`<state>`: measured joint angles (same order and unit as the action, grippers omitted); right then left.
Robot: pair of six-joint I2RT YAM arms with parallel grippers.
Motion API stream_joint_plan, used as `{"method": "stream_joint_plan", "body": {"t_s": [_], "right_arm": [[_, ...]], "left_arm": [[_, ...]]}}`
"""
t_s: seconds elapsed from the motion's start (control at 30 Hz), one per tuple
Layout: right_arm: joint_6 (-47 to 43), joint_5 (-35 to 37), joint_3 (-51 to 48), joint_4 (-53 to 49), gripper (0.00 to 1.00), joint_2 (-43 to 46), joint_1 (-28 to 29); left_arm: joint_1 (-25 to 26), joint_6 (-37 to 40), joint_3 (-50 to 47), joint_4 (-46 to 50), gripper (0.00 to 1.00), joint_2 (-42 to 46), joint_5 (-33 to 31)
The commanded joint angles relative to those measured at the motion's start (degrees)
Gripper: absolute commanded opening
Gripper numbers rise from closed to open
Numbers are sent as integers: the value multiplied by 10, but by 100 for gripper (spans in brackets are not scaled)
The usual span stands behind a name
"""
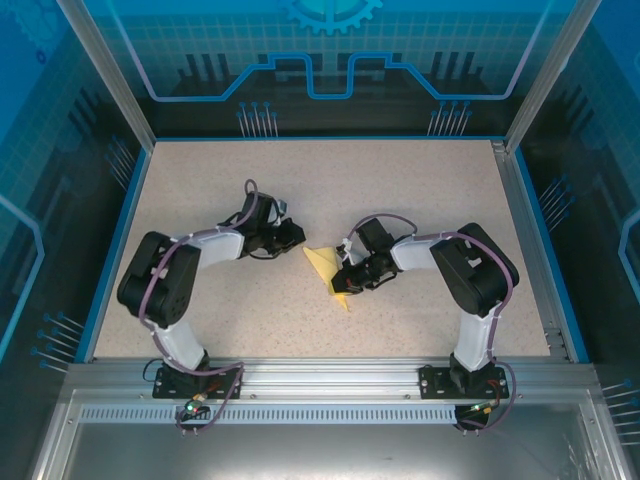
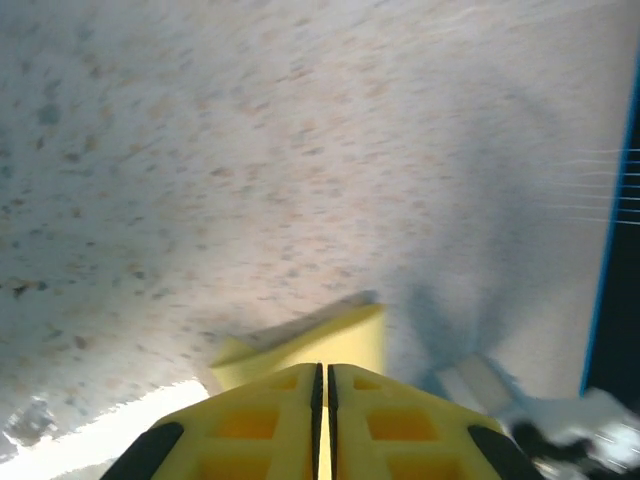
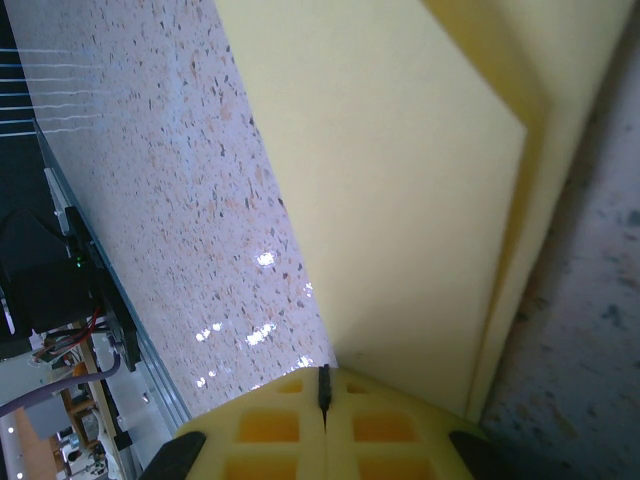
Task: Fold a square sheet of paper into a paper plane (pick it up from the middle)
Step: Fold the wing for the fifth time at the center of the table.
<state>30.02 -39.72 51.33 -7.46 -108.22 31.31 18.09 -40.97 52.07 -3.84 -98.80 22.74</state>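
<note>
1. The left gripper (image 1: 292,236) (image 2: 322,385) has its yellow fingers (image 2: 250,420) drawn almost together, with only a thin dark slit between them.
2. The pale-yellow folded sheet of thin paper (image 1: 325,265) (image 2: 320,340) (image 3: 400,200) lies directly ahead of the left fingertips, and its near edge runs up to them. Whether any of the sheet sits inside the slit cannot be told.
3. The right gripper (image 1: 348,283) (image 3: 323,375) has its jaws pressed together, leaving a hairline seam between the yellow fingers (image 3: 390,425).
4. In the right wrist view the sheet spreads out straight ahead of those fingertips, starting right at them. It shows at least two stacked layers, with a folded edge off to the right of the jaws. Whether the tips pinch the paper or only meet its edge cannot be told.
5. From above, the sheet lies between the two grippers on the speckled beige tabletop (image 1: 400,190). Its broad end is near the left jaws and its narrow point is just past the right jaws.
6. The two grippers face each other across the sheet, close but not touching.
</note>
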Motion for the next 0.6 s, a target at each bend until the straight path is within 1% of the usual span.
{"method": "stream_joint_plan", "body": {"t_s": [0.0,0.1,0.13,0.2,0.37,0.47,0.57], "right_arm": [[-1,62,-12,-42,0,-17,-3],[1,61,-12,-40,0,-20,-3],[0,61,3,-40,0,-21,-3],[0,63,3,-41,0,-22,-2],[2,62,-2,-38,0,-18,-3],[3,62,-3,-36,0,-14,-3],[4,61,-4,-36,0,-7,-3]], "left_arm": [[9,10,1,24,13,51,-2],[31,-2,-15,12,14,65,6],[42,-1,-19,11,14,67,4],[61,4,-21,11,14,62,6],[86,-16,-32,-20,13,19,17],[90,-33,-31,-48,12,-23,30],[92,-52,-36,-71,12,-53,19]]}}
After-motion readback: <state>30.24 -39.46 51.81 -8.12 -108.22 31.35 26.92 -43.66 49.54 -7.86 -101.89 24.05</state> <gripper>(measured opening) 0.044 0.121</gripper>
